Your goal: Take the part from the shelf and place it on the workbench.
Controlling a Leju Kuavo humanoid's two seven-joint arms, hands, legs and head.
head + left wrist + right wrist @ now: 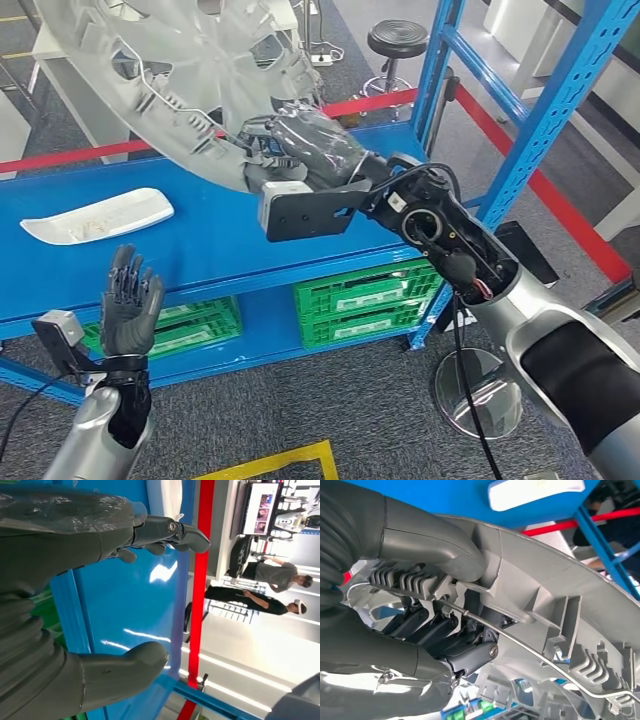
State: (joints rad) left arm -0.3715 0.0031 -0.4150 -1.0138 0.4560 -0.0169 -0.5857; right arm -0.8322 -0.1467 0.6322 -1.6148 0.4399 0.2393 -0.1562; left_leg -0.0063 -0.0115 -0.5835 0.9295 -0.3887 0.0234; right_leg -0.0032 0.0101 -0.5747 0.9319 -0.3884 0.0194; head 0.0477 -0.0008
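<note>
A large round grey plastic part (173,70) with ribs and a thin wire ring hangs in the air above the blue shelf board (211,240). My right hand (306,150) grips its lower rim. In the right wrist view the thumb (433,542) presses on the part's (561,595) ribbed rim and the dark fingers (444,640) curl under it. My left hand (130,305) is raised in front of the shelf's near edge, palm forward, fingers apart, holding nothing; the left wrist view shows the thumb (124,672) and fingers (170,532) spread wide over the blue board.
A flat white tray-like piece (98,215) lies on the shelf's left side. Green crates (362,300) sit on the lower level. A blue upright post (528,130) stands at the right, a red barrier belt (573,215) behind it. People (264,587) stand far off.
</note>
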